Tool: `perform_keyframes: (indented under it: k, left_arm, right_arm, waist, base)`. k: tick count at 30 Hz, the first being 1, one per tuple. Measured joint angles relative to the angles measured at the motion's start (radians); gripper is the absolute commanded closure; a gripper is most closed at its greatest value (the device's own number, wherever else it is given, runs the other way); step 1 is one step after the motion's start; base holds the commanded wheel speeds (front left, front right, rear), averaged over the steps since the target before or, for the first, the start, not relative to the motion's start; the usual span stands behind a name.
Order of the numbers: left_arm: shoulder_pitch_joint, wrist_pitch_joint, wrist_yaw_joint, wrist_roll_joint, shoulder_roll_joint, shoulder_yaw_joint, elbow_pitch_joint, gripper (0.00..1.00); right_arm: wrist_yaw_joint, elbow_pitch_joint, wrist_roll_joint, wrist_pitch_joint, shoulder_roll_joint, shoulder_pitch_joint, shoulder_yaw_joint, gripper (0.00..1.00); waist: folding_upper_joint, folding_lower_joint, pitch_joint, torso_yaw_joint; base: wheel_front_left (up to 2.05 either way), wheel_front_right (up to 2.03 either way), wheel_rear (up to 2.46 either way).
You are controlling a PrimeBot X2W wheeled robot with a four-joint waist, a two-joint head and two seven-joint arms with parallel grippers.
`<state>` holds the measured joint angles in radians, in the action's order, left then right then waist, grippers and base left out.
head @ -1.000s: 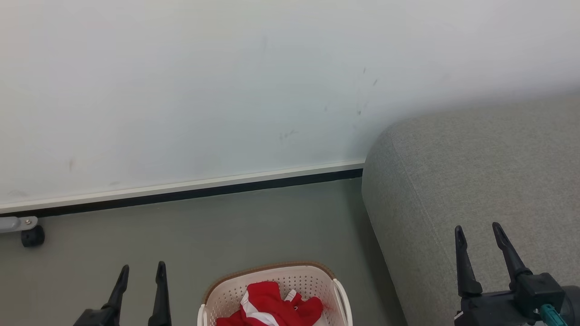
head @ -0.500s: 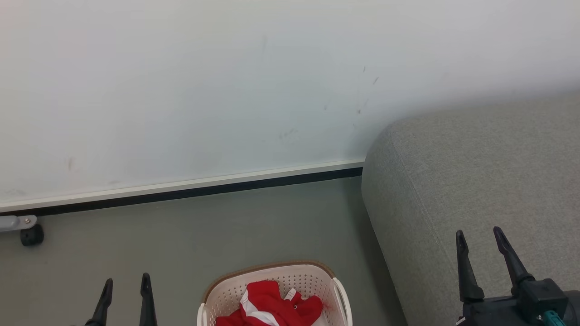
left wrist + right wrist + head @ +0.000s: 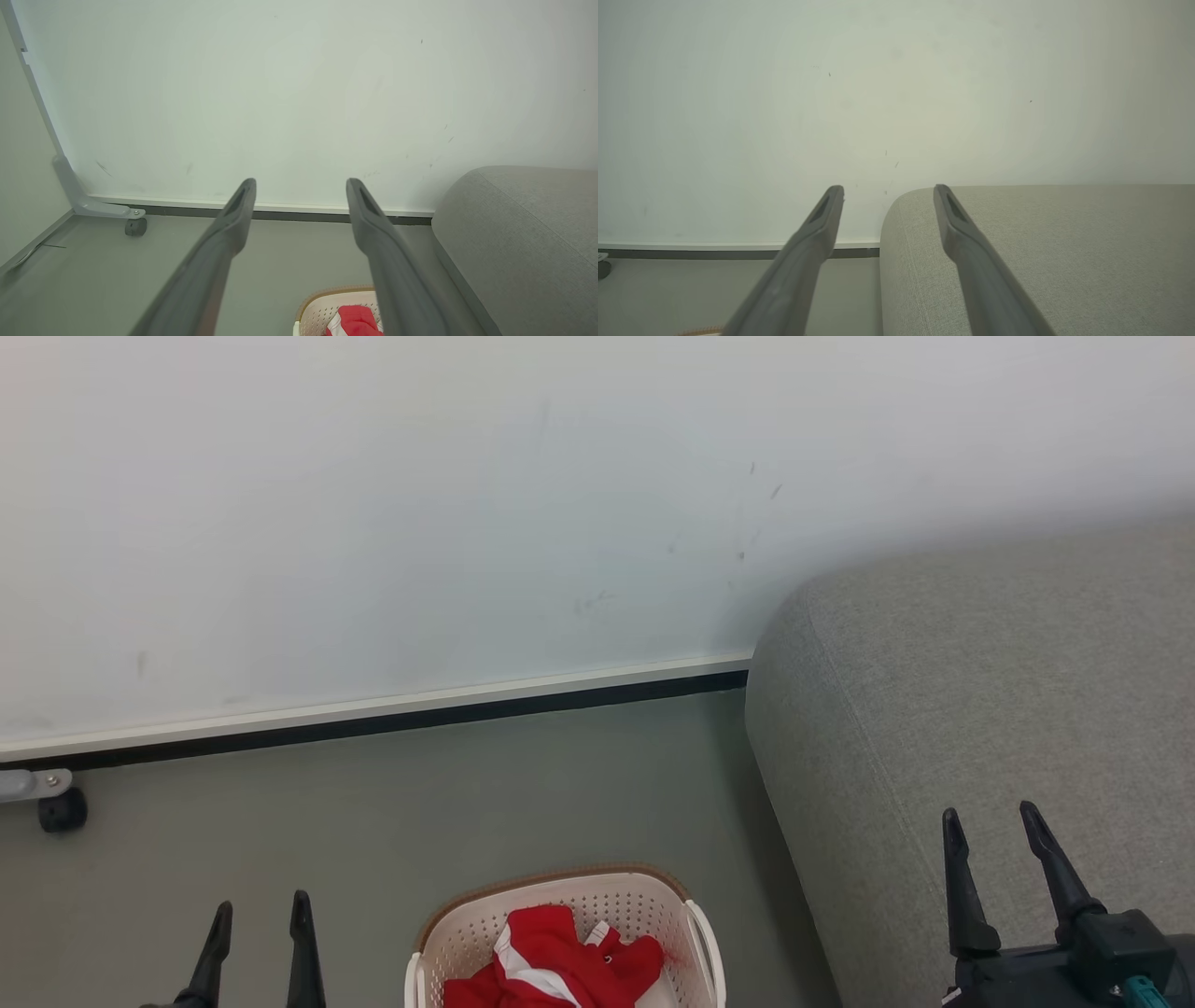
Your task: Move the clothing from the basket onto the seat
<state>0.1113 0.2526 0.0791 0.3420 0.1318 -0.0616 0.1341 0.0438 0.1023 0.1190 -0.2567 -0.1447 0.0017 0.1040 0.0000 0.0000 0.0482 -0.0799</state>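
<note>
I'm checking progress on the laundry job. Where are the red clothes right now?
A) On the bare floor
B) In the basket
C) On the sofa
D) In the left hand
B: the clothes lie heaped inside the basket on the floor beside the sofa, while the left hand and right hand are open and empty.

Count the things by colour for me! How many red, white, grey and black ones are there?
Red: 1, the clothing heap
Cream-white: 1, the basket
Grey: 1, the sofa
Black: 3, the left gripper, the right gripper and the caster wheel
Total: 6
</note>
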Motion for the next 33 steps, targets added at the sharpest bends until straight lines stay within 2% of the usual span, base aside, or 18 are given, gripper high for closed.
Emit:
perform_keyframes:
  k: [9,14,33]
  left_arm:
    - [-0.007,0.0,-0.012,-0.006,-0.006,-0.015,0.012,0.0]
    - [-0.056,0.0,-0.028,-0.033,-0.009,-0.056,0.035,0.0]
    - [-0.339,-0.088,-0.109,-0.129,-0.046,-0.255,0.282,0.0]
  right_arm:
    - [0.001,-0.01,0.004,0.0,0.001,0.002,-0.007,0.0]
    - [0.001,-0.037,0.005,0.0,-0.001,-0.018,-0.02,0.0]
    - [0.017,-0.105,0.005,0.0,-0.028,-0.163,-0.059,0.0]
  waist:
    - [0.0,0.0001,-0.043,0.001]
    - [0.0,0.0001,-0.089,0.0]
    - [0.0001,0.0002,-0.346,-0.032]
  base:
    - [0.0,0.0,0.0]
    - [0.0,0.0,0.0]
    - [0.0,0.0,0.0]
